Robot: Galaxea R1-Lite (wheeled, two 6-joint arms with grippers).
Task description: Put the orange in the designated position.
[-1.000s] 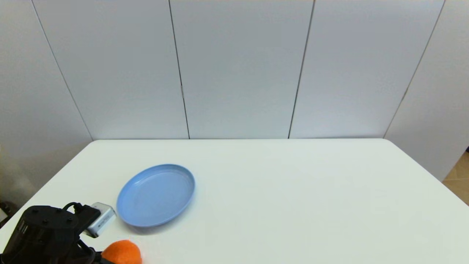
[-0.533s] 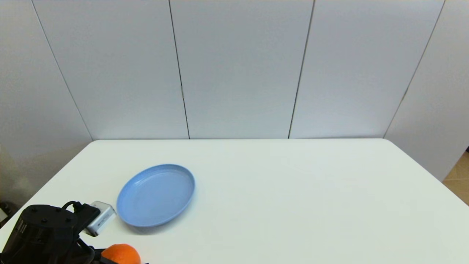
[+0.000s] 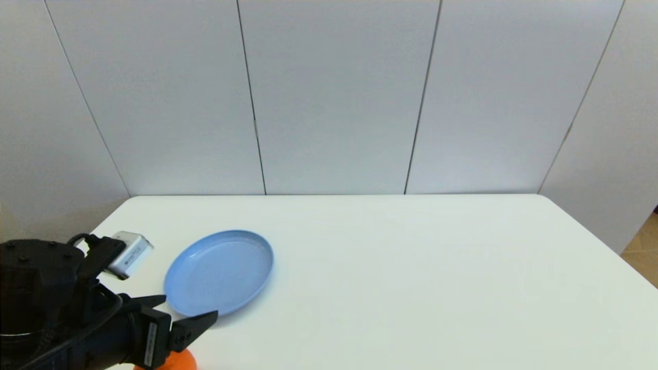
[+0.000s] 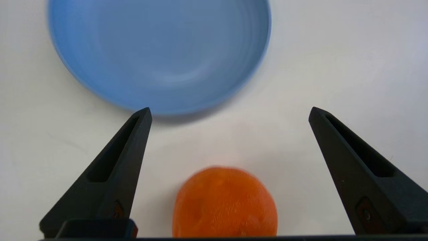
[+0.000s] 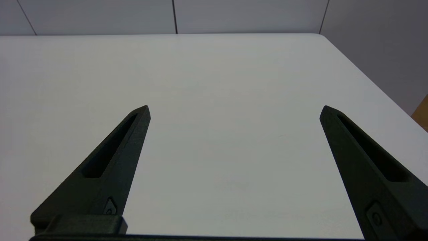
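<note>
The orange (image 4: 224, 202) lies on the white table, below the fingers of my left gripper (image 4: 230, 110), which is open and not touching it. In the head view only a sliver of the orange (image 3: 177, 362) shows at the bottom edge, under the left gripper (image 3: 189, 304) at the near left. The blue plate (image 3: 218, 272) sits empty just beyond the orange; in the left wrist view the plate (image 4: 158, 50) lies past the fingertips. My right gripper (image 5: 235, 107) is open over bare table and is out of the head view.
The white table (image 3: 411, 267) reaches back to a grey panelled wall. Its left edge runs close to my left arm, and its right edge and rounded far corner (image 5: 321, 36) show in the right wrist view.
My left arm has lifted and swung forward, so its open fingers now show above the orange. The orange now sits at the bottom edge, mostly covered. The plate has not moved.
</note>
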